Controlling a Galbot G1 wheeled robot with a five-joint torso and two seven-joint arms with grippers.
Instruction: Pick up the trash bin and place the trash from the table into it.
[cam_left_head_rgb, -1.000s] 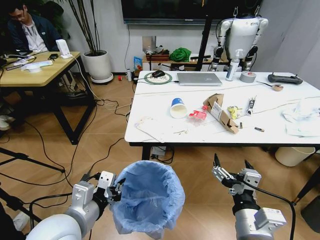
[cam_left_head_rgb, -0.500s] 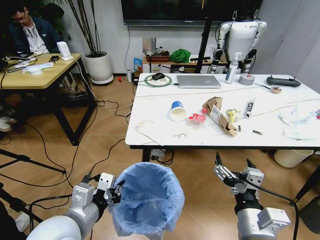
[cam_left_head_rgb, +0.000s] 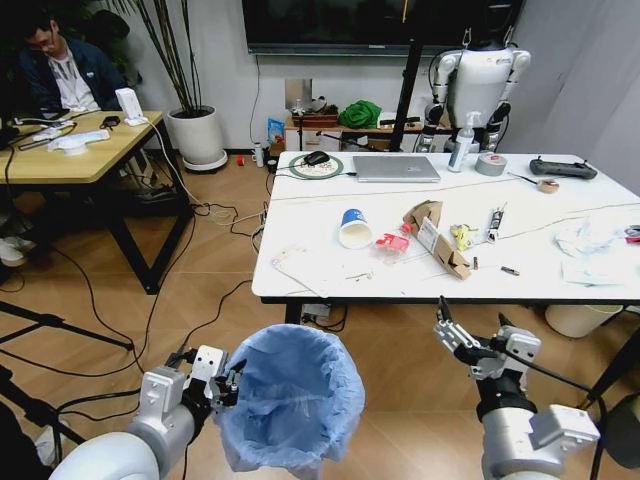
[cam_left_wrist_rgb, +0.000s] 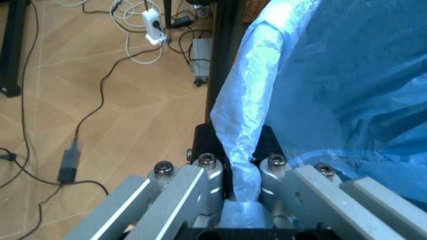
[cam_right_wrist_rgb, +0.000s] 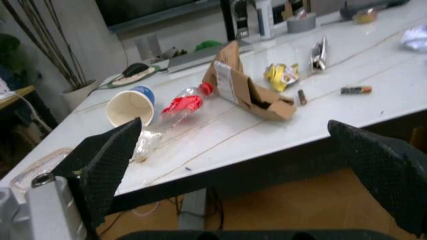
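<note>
Holding the trash bin (cam_left_head_rgb: 292, 395) by its bagged rim, the left gripper (cam_left_head_rgb: 222, 381) is clamped tight; the right gripper (cam_left_head_rgb: 476, 340), spread wide and empty, faces the table (cam_left_head_rgb: 300, 277); the trash (cam_left_head_rgb: 400, 234) lies ahead and above it, nearer this arm.

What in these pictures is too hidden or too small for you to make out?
- Trash bin: in the head view the blue bag covers its walls.
- Left claw: in the left wrist view the bag hides where its fingers meet, pinched on the rim.
- Tissues: cut off by the head view's right edge.
- Small wrappers on the table: print too small to read.
- Right claw: open, below the table edge.
</note>
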